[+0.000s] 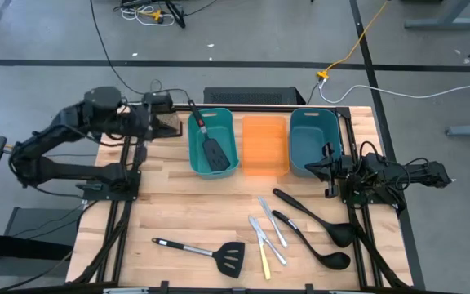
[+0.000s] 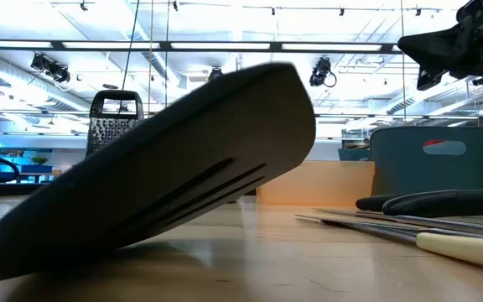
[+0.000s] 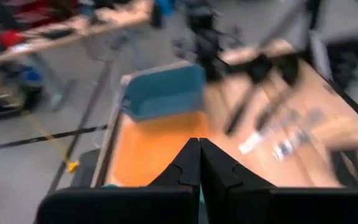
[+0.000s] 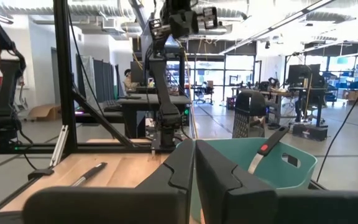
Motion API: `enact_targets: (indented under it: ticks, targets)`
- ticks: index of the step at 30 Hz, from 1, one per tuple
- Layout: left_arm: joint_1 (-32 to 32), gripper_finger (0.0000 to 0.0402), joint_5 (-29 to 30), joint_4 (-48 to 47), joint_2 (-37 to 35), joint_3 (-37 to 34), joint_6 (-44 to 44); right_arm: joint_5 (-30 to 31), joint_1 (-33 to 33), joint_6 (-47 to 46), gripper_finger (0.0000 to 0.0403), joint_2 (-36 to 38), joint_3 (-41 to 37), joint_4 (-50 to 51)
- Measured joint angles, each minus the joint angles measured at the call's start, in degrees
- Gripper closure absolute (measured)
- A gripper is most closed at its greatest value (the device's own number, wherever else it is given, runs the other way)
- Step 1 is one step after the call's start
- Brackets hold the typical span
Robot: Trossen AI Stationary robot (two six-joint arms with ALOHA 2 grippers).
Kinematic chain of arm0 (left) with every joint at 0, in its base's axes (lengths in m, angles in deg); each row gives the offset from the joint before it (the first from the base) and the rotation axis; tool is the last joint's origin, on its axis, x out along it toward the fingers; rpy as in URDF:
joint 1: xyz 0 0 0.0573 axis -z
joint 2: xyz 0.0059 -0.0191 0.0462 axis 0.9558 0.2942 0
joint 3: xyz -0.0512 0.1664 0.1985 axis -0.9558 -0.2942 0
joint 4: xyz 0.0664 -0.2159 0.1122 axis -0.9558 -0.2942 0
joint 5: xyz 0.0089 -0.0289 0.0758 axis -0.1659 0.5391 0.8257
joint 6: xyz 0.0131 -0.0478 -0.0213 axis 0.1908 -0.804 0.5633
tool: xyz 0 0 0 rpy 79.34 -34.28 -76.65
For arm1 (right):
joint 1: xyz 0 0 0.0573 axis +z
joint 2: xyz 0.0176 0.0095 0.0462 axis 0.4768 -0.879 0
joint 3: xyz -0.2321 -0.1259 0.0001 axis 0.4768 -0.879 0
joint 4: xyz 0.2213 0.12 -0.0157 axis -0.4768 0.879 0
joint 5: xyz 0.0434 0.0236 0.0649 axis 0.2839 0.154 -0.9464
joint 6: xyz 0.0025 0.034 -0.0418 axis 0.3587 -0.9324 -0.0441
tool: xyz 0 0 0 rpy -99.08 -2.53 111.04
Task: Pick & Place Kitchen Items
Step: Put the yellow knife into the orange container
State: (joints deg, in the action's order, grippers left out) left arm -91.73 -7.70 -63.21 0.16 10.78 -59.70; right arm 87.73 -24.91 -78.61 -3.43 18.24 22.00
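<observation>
the left gripper [image 1: 179,124] hangs beside the left teal bin [image 1: 197,153], fingers pressed together on nothing. one spatula [image 1: 210,145] lies in that bin. the right gripper [image 1: 315,167], pressed together and empty, waits by the right teal bin [image 1: 299,155].

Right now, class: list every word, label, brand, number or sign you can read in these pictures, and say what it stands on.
None can be read.
The red tag on the spatula handle standing in the teal bin: no lettering can be made out.
</observation>
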Motion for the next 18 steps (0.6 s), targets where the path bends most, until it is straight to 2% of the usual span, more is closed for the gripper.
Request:
enact_targets:
  ticks: [5,10,14,18]
  targets:
    - [0.2,0.0399,5.6,17.4,-8.8,-15.4,-12.4,0.0,0.0,-0.7,0.0378,0.0,0.0,0.0]
    - [2.7,0.04,8.2,34.0,-18.0,-31.0,-13.4,0.0,0.0,-0.7,0.0378,0.0,0.0,0.0]
    - [3.7,0.04,12.6,36.7,-24.6,-39.7,-12.0,0.0,0.0,-0.7,0.0378,0.0,0.0,0.0]
    - [3.7,0.04,9.6,36.9,-30.0,-45.5,-11.3,0.0,0.0,-0.8,0.0378,0.0,0.0,0.0]
